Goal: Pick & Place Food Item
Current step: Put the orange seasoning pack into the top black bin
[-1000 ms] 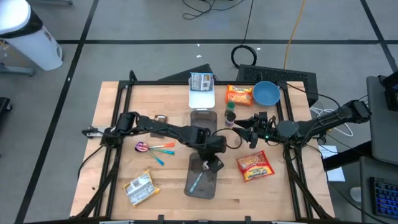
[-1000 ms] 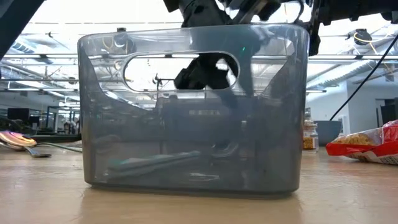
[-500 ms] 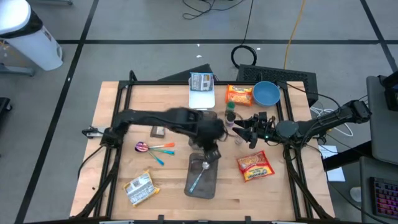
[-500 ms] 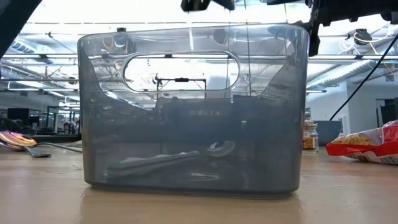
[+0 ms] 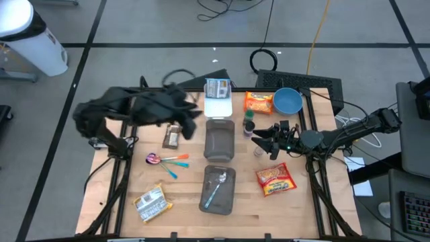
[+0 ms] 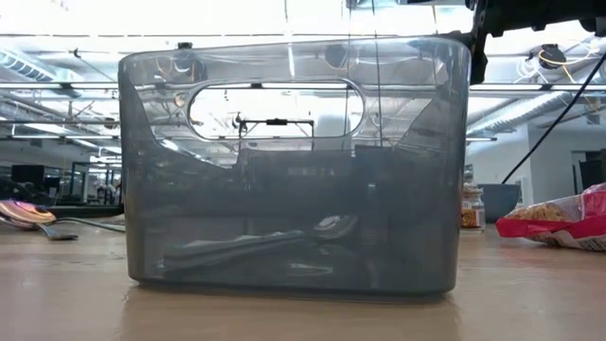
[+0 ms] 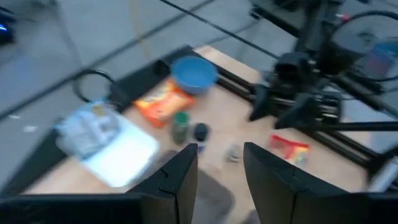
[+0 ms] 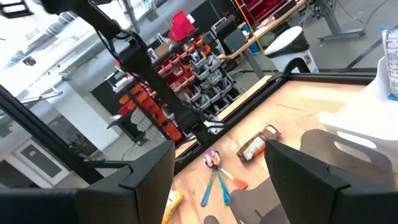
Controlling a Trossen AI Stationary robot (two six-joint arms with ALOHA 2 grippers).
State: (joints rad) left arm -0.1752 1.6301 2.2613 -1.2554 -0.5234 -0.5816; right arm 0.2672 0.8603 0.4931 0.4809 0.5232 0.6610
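Observation:
A spoon (image 5: pixel 215 190) with a teal handle lies in the near grey bin (image 5: pixel 229 202); the low view shows that spoon (image 6: pixel 275 242) on the floor of the bin (image 6: pixel 151 170). Food items lie around: an orange snack bag (image 5: pixel 259 102), a red snack packet (image 5: pixel 275 179), a chocolate bar (image 5: pixel 173 136) and a silver packet (image 5: pixel 149 204). My left gripper (image 5: pixel 188 119) is high over the table's far left, blurred; in its wrist view the gripper (image 7: pixel 221 180) is open, nothing between its fingers. My right gripper (image 5: pixel 259 138) waits open beside the spice bottles (image 5: pixel 248 124), shown empty (image 8: pixel 217 186).
A second grey bin (image 5: pixel 220 140) sits in the middle, a white tray (image 5: pixel 218 106) with a packet behind it, and a blue bowl (image 5: pixel 287 101) at the far right. Coloured spoons (image 5: pixel 168 160) lie at the left. Bare wood shows along the near edge.
My left gripper has risen out of the near grey bin and swung up and toward the table's far left corner, tipping from pointing down toward level. The spoon stays lying in the bin. My right arm has kept still.

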